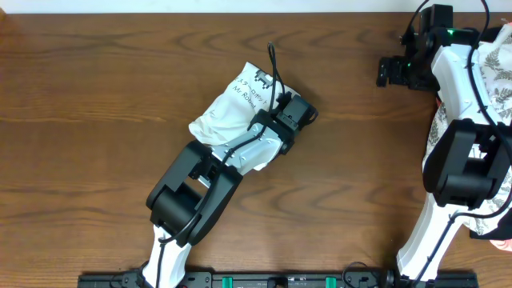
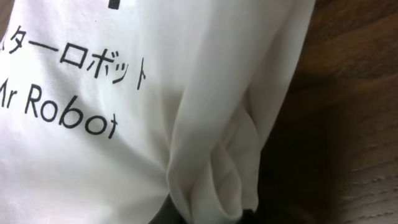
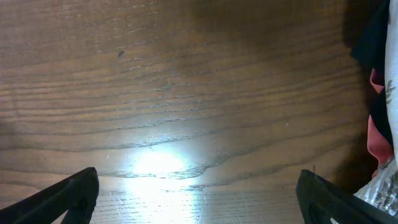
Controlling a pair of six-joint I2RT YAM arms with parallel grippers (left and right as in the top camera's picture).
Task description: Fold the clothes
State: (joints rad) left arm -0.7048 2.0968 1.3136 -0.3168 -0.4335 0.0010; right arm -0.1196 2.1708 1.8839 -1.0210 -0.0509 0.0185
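Right at my left gripper (image 1: 293, 114) the jaws are pinched tight on a bunched fold of the T-shirt (image 2: 217, 168). In my left wrist view the white cotton gathers into a thick pleat just in front of the jaws. A little beyond the pinch the cloth spreads out, and its black print (image 2: 68, 93) reads "Mr Robot" under a line of Japanese characters, off to the left of the fold. To the right of the fold I see bare brown table (image 2: 360, 124). From above, the T-shirt is a crumpled heap under and ahead of my left wrist, print side up, near the middle of the table.

Well apart from all this, my right gripper (image 3: 199, 199) hangs spread wide over bare wood with nothing between its fingers (image 3: 68, 196). Just beside it, on its right, lies the edge of a white leaf-patterned cloth (image 1: 502, 64).
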